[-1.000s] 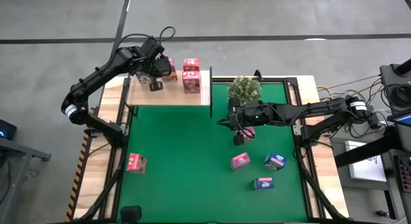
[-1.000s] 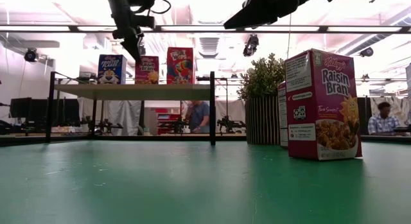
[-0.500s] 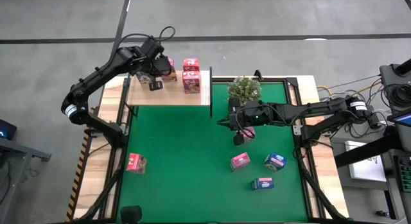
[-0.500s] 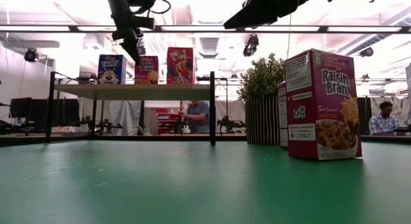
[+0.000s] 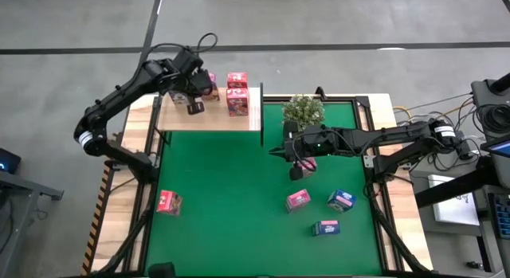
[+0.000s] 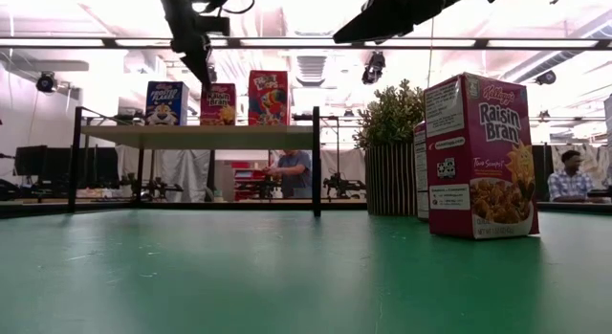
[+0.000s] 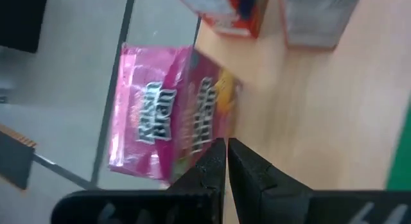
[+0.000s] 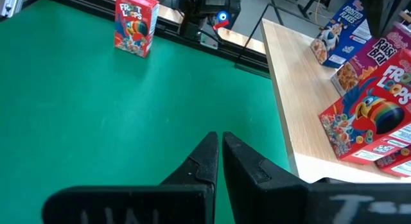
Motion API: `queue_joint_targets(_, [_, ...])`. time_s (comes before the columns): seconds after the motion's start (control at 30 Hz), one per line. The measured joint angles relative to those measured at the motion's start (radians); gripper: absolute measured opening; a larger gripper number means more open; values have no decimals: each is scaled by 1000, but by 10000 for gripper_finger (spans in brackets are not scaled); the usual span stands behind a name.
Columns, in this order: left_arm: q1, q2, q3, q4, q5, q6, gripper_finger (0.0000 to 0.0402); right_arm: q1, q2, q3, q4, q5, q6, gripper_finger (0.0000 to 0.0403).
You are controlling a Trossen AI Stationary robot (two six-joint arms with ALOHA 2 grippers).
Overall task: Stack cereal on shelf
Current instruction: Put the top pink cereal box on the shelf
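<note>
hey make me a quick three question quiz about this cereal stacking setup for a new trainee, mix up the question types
1. True or false: the left gripper is shut and holds no box above the shelf.
2. Multiple choice: in the low view, which box stands at the left end of the shelf row? A) Frosted Flakes box B) a Corn Pops box C) a Rice Krispies box
3. Fill in: the big pink box nearest the low camera reads Raisin ____.

Key
1. True; its fingers are together with nothing between them.
2. A
3. Bran
</note>
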Motion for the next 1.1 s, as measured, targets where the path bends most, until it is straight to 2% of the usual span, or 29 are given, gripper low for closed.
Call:
queue_joint_targets(0.1, [-39, -19, 0, -5, 47, -84, 1, 0, 0, 0, 0, 0, 24, 12])
queue_joint_targets(0.27, [-138, -68, -5, -2, 251, -197, 1, 1, 0, 0, -5, 0, 83, 12])
queue_joint_targets(0.33, [-193, -93, -26, 11, 303, -230, 1, 3, 0, 0, -20, 0, 113, 12])
queue_joint_targets(0.5, [-367, -172, -143, 147, 311, -300, 1, 21, 0, 0, -94, -1, 198, 12])
queue_joint_targets(0.77, [-612, -289, -406, 486, 306, -423, 1, 62, -28, 1, -287, -1, 316, 12])
queue_joint_targets(0.9, [-682, -323, -484, 583, 302, -458, 1, 61, -63, 1, -415, 0, 381, 13])
queue_joint_targets(1.1, [-709, -332, -484, 584, 268, -485, 1, 61, -122, 1, -543, -2, 407, 37])
